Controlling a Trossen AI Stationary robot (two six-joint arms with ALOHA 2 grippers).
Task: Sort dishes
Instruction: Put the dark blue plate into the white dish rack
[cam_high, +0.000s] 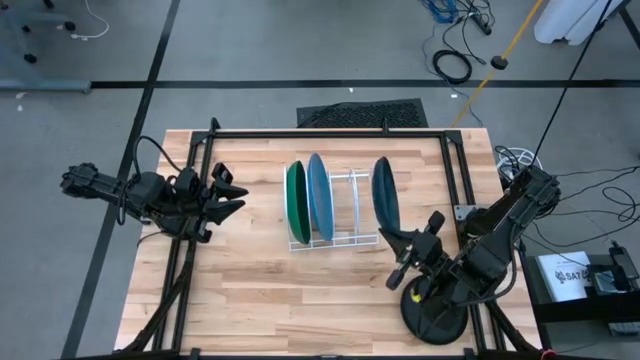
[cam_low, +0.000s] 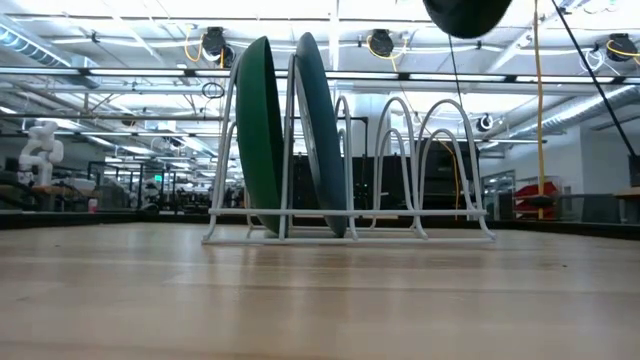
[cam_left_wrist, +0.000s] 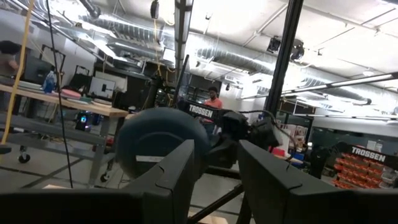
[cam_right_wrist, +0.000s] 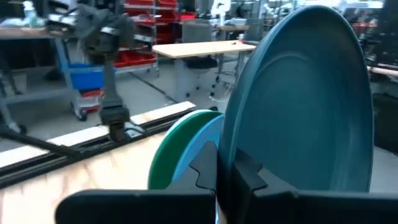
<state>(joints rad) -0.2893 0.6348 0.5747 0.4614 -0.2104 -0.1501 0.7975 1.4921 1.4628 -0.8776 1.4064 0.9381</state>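
Observation:
A white wire rack (cam_high: 340, 212) stands mid-table. A large green plate (cam_high: 296, 203) and a large light blue plate (cam_high: 319, 197) stand on edge in its left slots, and both show in the low view (cam_low: 262, 135) (cam_low: 316, 130). My right gripper (cam_high: 399, 240) is shut on a smaller dark teal plate (cam_high: 385, 195), held on edge above the rack's right end. The plate's lower edge shows at the top of the low view (cam_low: 467, 15). My left gripper (cam_high: 228, 195) waits open and empty at the table's left side. The black plate lies flat on the table at the near right. My right gripper pinches the dark teal plate's rim (cam_right_wrist: 231, 144) at its near edge, one finger on each face. The fingers (cam_right_wrist: 249, 177) come about level from the table's near right side. The plate stands upright on edge, lifted clear above the rack's wires.
The rack's right-hand slots (cam_low: 420, 160) stand open under the held plate. A black frame (cam_high: 330, 133) runs along the table's far edge and sides. Bare wood (cam_high: 290, 290) lies between the rack and the near edge. My right arm's base (cam_high: 435, 315) stands at the middle of the right side.

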